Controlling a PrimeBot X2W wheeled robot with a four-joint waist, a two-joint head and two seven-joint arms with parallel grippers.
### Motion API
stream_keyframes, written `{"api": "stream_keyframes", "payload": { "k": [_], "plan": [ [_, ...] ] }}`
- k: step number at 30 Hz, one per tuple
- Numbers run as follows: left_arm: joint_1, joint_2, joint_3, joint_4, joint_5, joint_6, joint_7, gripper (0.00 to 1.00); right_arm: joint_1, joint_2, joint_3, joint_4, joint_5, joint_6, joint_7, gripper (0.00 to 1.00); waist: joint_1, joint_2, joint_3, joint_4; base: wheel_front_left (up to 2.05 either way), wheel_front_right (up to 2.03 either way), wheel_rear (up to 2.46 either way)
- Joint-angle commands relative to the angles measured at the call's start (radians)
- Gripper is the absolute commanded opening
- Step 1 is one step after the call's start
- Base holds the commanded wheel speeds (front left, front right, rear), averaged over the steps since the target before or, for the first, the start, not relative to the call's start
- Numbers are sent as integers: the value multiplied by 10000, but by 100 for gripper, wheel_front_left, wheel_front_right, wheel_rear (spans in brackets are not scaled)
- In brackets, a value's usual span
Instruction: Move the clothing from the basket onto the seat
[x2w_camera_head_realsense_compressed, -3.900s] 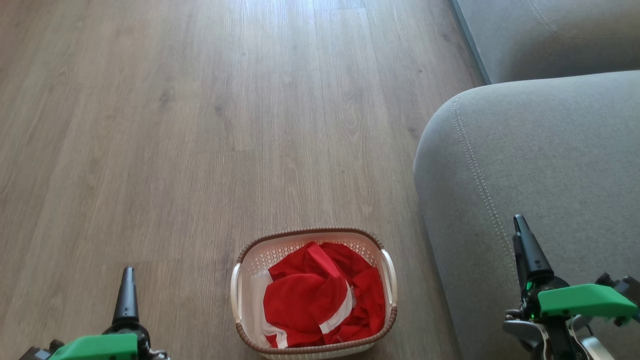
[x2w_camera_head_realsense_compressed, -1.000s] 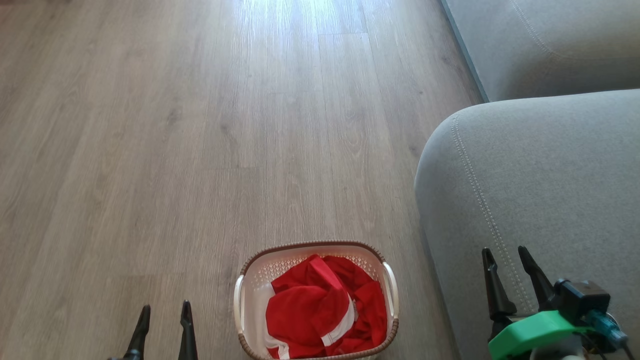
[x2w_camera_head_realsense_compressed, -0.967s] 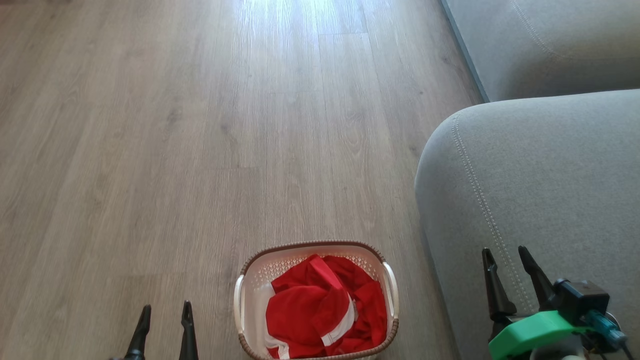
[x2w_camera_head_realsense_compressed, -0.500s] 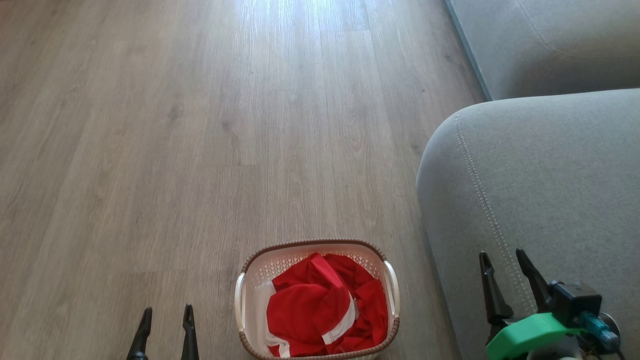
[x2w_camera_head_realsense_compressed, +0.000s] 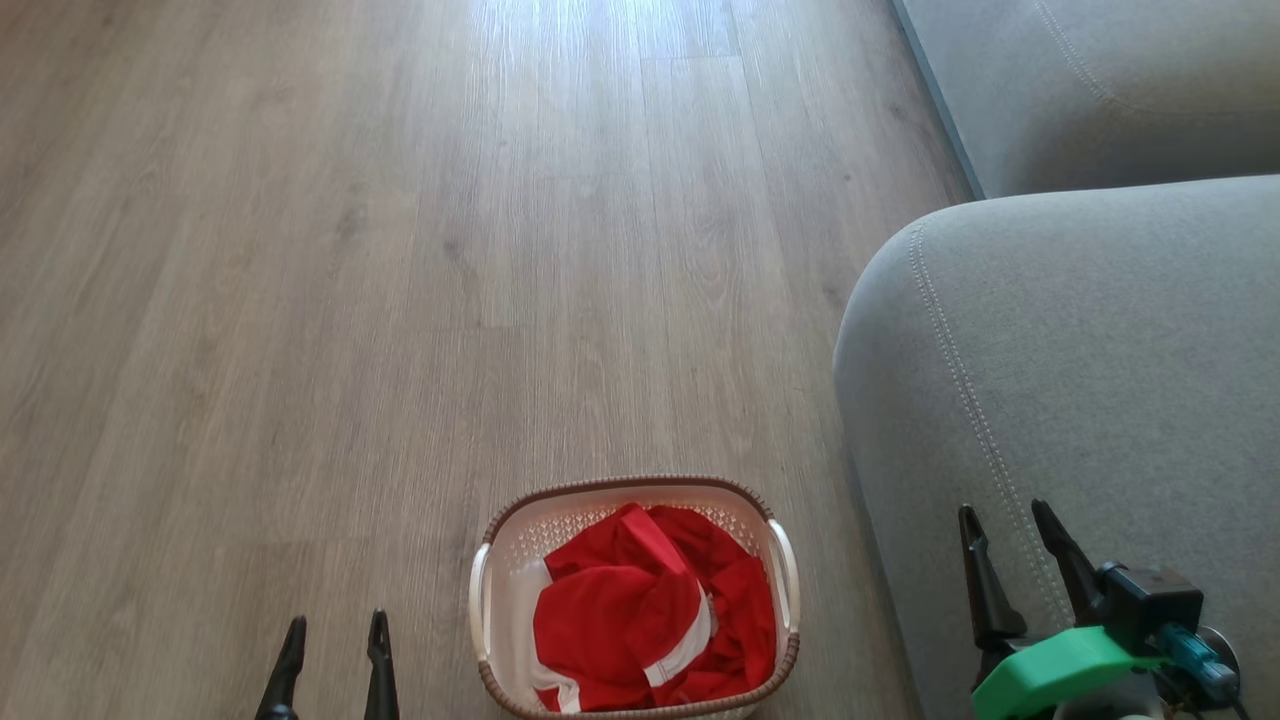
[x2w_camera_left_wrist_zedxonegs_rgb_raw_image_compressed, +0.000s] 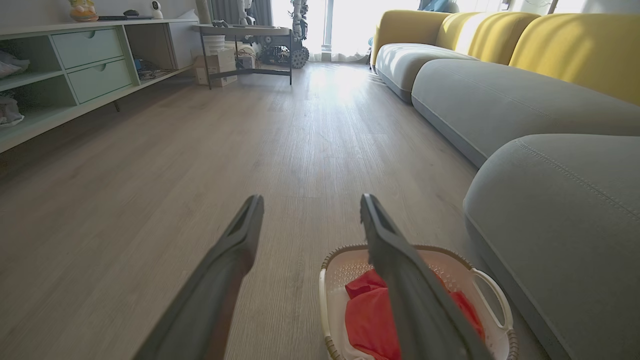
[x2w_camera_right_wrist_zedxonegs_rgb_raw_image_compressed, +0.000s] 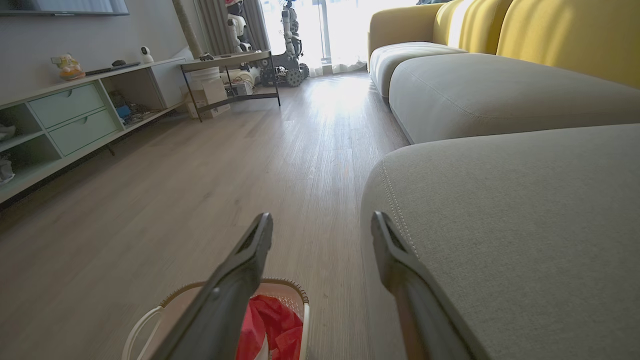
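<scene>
You are seeing the red clothing (x2w_camera_head_realsense_compressed: 640, 620) sitting bunched in the basket (x2w_camera_head_realsense_compressed: 625, 484), untouched.
Shiny white-trimmed fabric is filling the perforated, brown-rimmed cream tub, standing on the wood-grain floor (x2w_camera_head_realsense_compressed: 400, 300) just left of the rounded, double-stitched grey seat (x2w_camera_head_realsense_compressed: 1100, 360); the left gripper (x2w_camera_head_realsense_compressed: 337, 620) and right gripper (x2w_camera_head_realsense_compressed: 1003, 510) are hanging spread and empty at the near edge.

No text can be read here.
The clothing (x2w_camera_head_realsense_compressed: 620, 625) lies crumpled in the basket (x2w_camera_head_realsense_compressed: 630, 484) and shows plain red fabric with white trim; the small things on the far shelf unit (x2w_camera_left_wrist_zedxonegs_rgb_raw_image_compressed: 90, 62) are too blurred to read.
</scene>
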Motion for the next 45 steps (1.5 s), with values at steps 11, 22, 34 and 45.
{"api": "stream_keyframes", "payload": {
  "k": [11,22,34,45],
  "plan": [
    [-383,97,216,-201,-56,78,-124,100,-333,-37,172,-312,-33,-2,-136,100,0,0,161,20,0,0,0],
    [-897,102,-133,189,105,-124,-124,100,-492,-37,71,-527,-57,-2,-136,100,0,0,788,-69,0,0,0],
    [-3302,108,-1079,1795,604,-516,-123,100,-1987,-37,-62,-1571,-81,-2,-136,100,0,0,3639,-881,0,0,0],
    [-5989,98,-2447,4159,592,-930,-123,100,-3300,-37,-483,-2919,47,-2,-136,100,0,0,5933,-1624,0,0,0]
  ]
}}
